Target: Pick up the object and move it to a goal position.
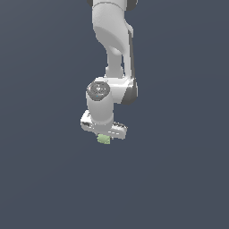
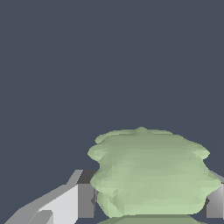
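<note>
The object [image 2: 151, 173] is a small pale green block with a bumpy, ridged surface. It fills the gap between my two fingers in the wrist view, and each grey fingertip [image 2: 85, 200] presses against one of its sides. In the exterior view the object [image 1: 104, 139] pokes out just beneath the white gripper [image 1: 103, 136], which points straight down. My gripper [image 2: 151, 204] is shut on the object. The white hand covers the object's upper part in the exterior view.
A plain dark grey-blue surface [image 1: 179, 179] lies all around. The white arm [image 1: 114, 40] reaches down from the top of the exterior view. No other objects or marker show.
</note>
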`<state>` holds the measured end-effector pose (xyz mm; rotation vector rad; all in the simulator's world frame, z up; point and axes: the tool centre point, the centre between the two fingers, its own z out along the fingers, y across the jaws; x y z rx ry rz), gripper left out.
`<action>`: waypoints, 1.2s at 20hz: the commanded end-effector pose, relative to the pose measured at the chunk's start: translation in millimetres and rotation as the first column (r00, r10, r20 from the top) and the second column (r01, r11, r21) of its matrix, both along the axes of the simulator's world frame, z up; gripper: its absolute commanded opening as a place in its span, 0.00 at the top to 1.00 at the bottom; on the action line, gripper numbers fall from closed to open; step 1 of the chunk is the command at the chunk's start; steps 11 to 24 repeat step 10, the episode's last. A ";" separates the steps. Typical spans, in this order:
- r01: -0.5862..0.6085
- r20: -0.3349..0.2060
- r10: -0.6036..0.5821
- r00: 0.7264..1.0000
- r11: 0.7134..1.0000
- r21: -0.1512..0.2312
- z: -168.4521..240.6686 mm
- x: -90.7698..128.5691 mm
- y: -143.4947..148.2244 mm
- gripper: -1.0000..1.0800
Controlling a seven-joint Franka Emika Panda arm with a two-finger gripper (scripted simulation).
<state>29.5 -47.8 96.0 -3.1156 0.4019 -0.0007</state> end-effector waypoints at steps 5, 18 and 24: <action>-0.002 0.000 0.002 1.000 1.000 0.000 17.7 2.0 -45.3 1.00; -0.002 0.000 0.002 1.000 1.000 0.000 21.8 3.5 -55.5 1.00; -0.002 0.000 0.002 1.000 1.000 0.000 21.8 3.5 -55.5 1.00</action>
